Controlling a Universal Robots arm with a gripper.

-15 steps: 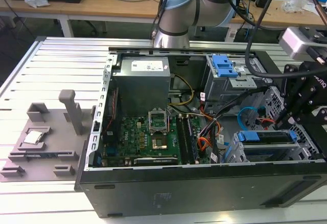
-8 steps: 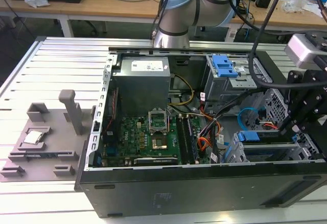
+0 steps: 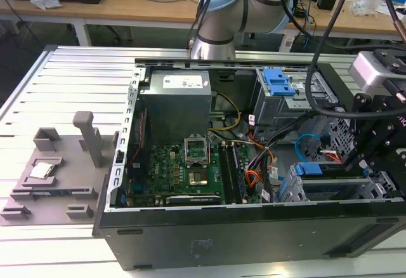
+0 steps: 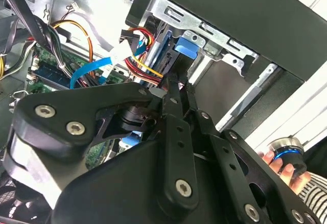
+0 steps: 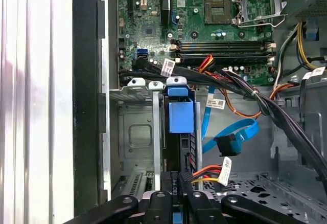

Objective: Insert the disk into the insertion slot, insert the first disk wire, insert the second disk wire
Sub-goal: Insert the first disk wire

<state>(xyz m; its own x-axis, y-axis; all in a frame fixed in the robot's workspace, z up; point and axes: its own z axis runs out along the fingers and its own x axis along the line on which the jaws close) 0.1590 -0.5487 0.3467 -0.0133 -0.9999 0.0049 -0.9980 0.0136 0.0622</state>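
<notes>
disk [image 5: 181, 116]: in the slot [image 5: 134, 132] (exterior view's near right)
gripper [image 5: 179, 180]: clenched on wire plug [image 5: 190, 176]
tip: push straight, plug square

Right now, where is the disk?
The disk stands on edge in the insertion slot, at the case's corner on the exterior view's right; in the first wrist view the gripper is just before it.

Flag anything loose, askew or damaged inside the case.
Nothing looks damaged or spilled. One loose end: the blue cable ends in a connector that hangs free, plugged into nothing, apart from the disk seated in the insertion slot. A person's hand appears in the second wrist view.
</notes>
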